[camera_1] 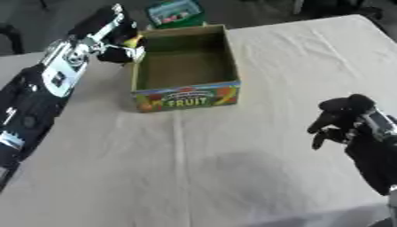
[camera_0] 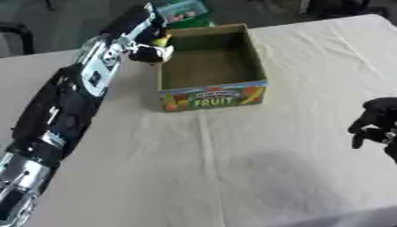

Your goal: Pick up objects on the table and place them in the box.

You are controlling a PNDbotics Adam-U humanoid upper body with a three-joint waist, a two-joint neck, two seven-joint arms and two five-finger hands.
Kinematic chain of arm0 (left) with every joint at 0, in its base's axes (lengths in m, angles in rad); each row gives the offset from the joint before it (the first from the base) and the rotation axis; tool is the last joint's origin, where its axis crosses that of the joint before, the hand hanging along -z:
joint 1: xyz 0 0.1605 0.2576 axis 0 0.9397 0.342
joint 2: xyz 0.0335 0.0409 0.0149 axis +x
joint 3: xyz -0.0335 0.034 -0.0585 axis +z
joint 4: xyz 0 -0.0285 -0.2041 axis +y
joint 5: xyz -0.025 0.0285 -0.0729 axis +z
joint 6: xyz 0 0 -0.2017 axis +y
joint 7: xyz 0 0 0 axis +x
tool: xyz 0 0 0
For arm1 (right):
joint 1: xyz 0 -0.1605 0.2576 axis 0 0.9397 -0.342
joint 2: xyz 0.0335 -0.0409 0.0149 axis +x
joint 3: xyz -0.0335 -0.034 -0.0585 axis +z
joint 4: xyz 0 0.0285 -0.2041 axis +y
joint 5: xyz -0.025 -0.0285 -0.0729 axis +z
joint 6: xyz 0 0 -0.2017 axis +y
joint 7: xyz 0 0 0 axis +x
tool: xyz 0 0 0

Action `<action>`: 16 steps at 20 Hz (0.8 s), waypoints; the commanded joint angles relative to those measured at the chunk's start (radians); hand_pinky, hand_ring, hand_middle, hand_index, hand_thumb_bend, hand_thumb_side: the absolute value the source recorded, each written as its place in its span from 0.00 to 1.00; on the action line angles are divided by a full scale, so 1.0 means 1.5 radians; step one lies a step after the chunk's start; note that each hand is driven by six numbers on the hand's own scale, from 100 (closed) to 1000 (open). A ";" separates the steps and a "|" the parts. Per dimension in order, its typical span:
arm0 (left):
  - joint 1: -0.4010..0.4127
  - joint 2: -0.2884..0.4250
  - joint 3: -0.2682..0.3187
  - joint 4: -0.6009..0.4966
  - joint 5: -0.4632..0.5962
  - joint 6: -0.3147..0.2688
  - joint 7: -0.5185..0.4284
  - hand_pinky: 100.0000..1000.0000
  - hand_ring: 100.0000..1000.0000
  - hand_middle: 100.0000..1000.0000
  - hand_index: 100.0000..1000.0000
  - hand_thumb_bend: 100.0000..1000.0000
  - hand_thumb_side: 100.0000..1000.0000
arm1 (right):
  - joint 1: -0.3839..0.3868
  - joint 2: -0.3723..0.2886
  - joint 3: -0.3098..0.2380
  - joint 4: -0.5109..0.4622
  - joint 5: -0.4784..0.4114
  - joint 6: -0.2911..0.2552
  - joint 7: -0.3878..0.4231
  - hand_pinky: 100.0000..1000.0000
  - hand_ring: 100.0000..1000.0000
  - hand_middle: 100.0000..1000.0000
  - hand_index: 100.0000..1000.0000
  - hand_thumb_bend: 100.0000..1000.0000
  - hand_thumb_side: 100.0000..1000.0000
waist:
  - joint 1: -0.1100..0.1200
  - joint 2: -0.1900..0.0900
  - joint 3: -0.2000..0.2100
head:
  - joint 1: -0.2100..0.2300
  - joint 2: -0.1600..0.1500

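table (camera_0: 256, 177): cream cloth, creased | floor (camera_0: 70, 17): dark grey, beyond far edge | green-red package (camera_1: 177, 12) on floor | light: soft, even

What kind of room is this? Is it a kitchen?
Probably not a kitchen. It looks like a robot test room: a table under a plain cloth, one cardboard fruit box on it, and grey floor behind. The left hand holds something small and yellow by the box.

Both head eyes look down on table (camera_0: 256, 168).
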 commanded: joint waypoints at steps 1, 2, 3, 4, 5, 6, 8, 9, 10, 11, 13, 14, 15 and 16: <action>-0.022 -0.001 0.016 0.018 -0.027 0.010 0.028 0.12 0.03 0.00 0.21 0.00 0.10 | -0.015 -0.006 0.004 -0.010 0.001 0.001 0.008 0.33 0.50 0.44 0.64 0.00 0.68 | 0.000 -0.005 -0.011 | 0.010 -0.016; -0.023 -0.003 0.019 0.027 -0.037 0.013 0.037 0.12 0.04 0.00 0.22 0.00 0.10 | -0.018 -0.005 0.006 -0.010 0.001 0.001 0.009 0.33 0.50 0.44 0.64 0.00 0.69 | 0.002 -0.003 -0.019 | 0.012 -0.020; -0.024 -0.005 0.023 0.035 -0.048 0.017 0.048 0.14 0.05 0.00 0.25 0.00 0.08 | -0.021 -0.004 0.008 -0.010 0.001 0.002 0.011 0.33 0.50 0.44 0.64 0.00 0.69 | 0.003 0.001 -0.026 | 0.014 -0.024; -0.024 -0.006 0.028 0.043 -0.056 0.022 0.061 0.16 0.07 0.00 0.26 0.00 0.08 | -0.025 -0.002 0.009 -0.010 0.000 0.003 0.013 0.33 0.50 0.44 0.64 0.00 0.69 | 0.004 0.004 -0.034 | 0.016 -0.029; -0.024 -0.009 0.031 0.051 -0.064 0.026 0.073 0.22 0.13 0.07 0.33 0.00 0.07 | -0.027 -0.001 0.011 -0.011 0.001 0.004 0.015 0.33 0.50 0.44 0.64 0.00 0.70 | 0.005 0.007 -0.042 | 0.018 -0.032; -0.025 -0.012 0.033 0.057 -0.071 0.027 0.084 0.24 0.15 0.08 0.34 0.00 0.06 | -0.029 0.000 0.013 -0.011 0.002 0.005 0.017 0.33 0.50 0.44 0.64 0.00 0.70 | 0.006 0.011 -0.049 | 0.019 -0.036; -0.025 -0.016 0.035 0.065 -0.080 0.027 0.103 0.34 0.25 0.20 0.45 0.07 0.05 | -0.033 0.003 0.015 -0.012 0.004 0.006 0.019 0.33 0.50 0.44 0.64 0.00 0.71 | 0.009 0.017 -0.060 | 0.021 -0.041; -0.024 -0.020 0.035 0.067 -0.080 0.024 0.110 0.39 0.33 0.30 0.53 0.14 0.05 | -0.035 0.004 0.015 -0.012 0.005 0.007 0.020 0.33 0.50 0.44 0.64 0.00 0.71 | 0.009 0.019 -0.064 | 0.021 -0.043; -0.023 -0.021 0.033 0.067 -0.084 0.021 0.115 0.43 0.38 0.36 0.59 0.20 0.04 | -0.036 0.005 0.015 -0.012 0.006 0.007 0.021 0.33 0.50 0.44 0.64 0.00 0.71 | 0.010 0.021 -0.067 | 0.022 -0.044; -0.022 -0.022 0.031 0.064 -0.090 0.018 0.119 0.48 0.44 0.43 0.66 0.27 0.05 | -0.037 0.006 0.016 -0.012 0.007 0.008 0.021 0.33 0.50 0.44 0.64 0.00 0.72 | 0.011 0.023 -0.068 | 0.022 -0.045; -0.019 -0.025 0.028 0.056 -0.097 0.014 0.126 0.53 0.51 0.51 0.72 0.33 0.06 | -0.037 0.007 0.015 -0.012 0.009 0.009 0.021 0.33 0.50 0.44 0.64 0.00 0.72 | 0.012 0.024 -0.067 | 0.022 -0.045; -0.018 -0.026 0.027 0.048 -0.097 0.011 0.131 0.54 0.53 0.53 0.73 0.34 0.11 | -0.037 0.007 0.015 -0.011 0.009 0.009 0.021 0.33 0.50 0.44 0.64 0.00 0.72 | 0.012 0.024 -0.065 | 0.021 -0.044; -0.016 -0.027 0.026 0.042 -0.094 0.009 0.135 0.56 0.54 0.54 0.74 0.35 0.21 | -0.037 0.007 0.015 -0.011 0.010 0.010 0.021 0.33 0.50 0.44 0.64 0.00 0.72 | 0.012 0.023 -0.062 | 0.020 -0.043; -0.014 -0.028 0.025 0.034 -0.086 0.006 0.142 0.58 0.55 0.56 0.75 0.34 0.25 | -0.036 0.007 0.015 -0.010 0.010 0.011 0.021 0.33 0.50 0.44 0.64 0.00 0.73 | 0.013 0.022 -0.058 | 0.018 -0.043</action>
